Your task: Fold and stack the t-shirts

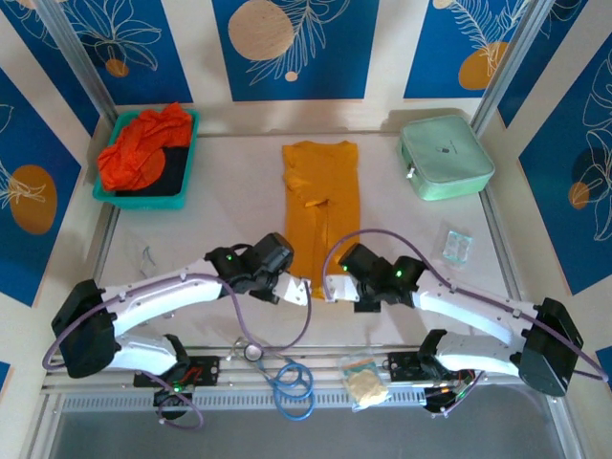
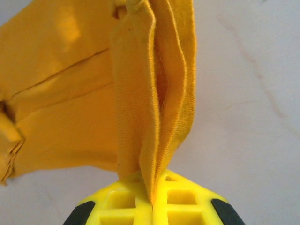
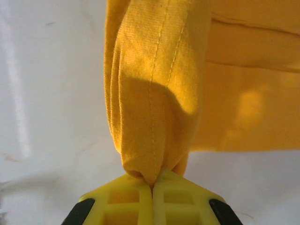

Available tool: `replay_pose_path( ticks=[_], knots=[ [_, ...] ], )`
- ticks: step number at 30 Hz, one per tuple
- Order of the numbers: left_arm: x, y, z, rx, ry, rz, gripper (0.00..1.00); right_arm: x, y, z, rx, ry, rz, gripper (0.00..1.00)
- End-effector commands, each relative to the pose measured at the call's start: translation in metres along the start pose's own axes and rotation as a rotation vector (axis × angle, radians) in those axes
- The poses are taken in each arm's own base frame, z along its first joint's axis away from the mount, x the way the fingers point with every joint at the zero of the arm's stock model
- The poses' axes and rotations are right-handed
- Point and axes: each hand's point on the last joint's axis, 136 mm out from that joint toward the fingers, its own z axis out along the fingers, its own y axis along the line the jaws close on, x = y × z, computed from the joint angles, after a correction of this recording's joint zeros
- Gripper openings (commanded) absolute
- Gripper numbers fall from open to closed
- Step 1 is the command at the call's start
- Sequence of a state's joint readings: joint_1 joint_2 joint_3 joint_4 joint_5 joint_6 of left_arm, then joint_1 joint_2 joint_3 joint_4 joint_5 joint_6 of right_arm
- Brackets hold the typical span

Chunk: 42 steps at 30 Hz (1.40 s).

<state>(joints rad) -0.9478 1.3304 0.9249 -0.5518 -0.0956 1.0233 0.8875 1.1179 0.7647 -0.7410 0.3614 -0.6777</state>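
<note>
A mustard-yellow t-shirt (image 1: 320,196) lies as a long narrow strip down the middle of the white table (image 1: 402,239). My left gripper (image 1: 304,291) is shut on its near left corner, and my right gripper (image 1: 327,287) is shut on its near right corner. The two grippers sit close together at the strip's near end. In the left wrist view, hemmed folds of the yellow cloth (image 2: 154,108) rise from the closed yellow fingers (image 2: 126,204). Over on the right wrist view, a bunched seam of the cloth (image 3: 154,103) is pinched between the fingers (image 3: 126,201). Red-orange t-shirts (image 1: 142,148) lie crumpled in the teal tray (image 1: 191,143).
A pale mint-green padded case (image 1: 445,156) sits at the back right. A small clear packet (image 1: 457,245) lies right of the shirt. Cables, a blue ring (image 1: 293,386) and a bagged item (image 1: 364,381) lie along the near rail between the arm bases.
</note>
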Motion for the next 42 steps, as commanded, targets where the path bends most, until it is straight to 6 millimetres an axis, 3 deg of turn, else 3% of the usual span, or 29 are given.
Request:
replay_pose_path(
  ticks=[1,7,17,29,35,39,42],
  knots=[
    [0.011,0.038,-0.004,-0.067,0.002,-0.035,0.00,-0.011,-0.046,-0.013,0.106,-0.022,0.037,0.00],
    [0.028,0.089,-0.003,-0.147,-0.031,-0.098,0.00,-0.014,-0.104,-0.016,0.188,-0.027,0.100,0.00],
    [0.048,0.162,0.032,-0.274,-0.004,-0.150,0.00,0.003,-0.186,0.008,0.295,0.056,0.226,0.00],
    [0.085,0.181,0.084,-0.260,0.078,-0.175,0.00,0.017,-0.227,0.057,0.286,0.106,0.306,0.00],
    [0.094,0.182,0.104,-0.241,0.094,-0.186,0.01,0.024,-0.237,0.081,0.276,0.125,0.377,0.00],
    [0.101,0.183,0.113,-0.249,0.113,-0.202,0.28,0.028,-0.242,0.096,0.280,0.129,0.427,0.01],
    [0.104,0.191,0.116,-0.289,0.122,-0.228,0.46,0.034,-0.249,0.104,0.298,0.140,0.490,0.19]
  ],
)
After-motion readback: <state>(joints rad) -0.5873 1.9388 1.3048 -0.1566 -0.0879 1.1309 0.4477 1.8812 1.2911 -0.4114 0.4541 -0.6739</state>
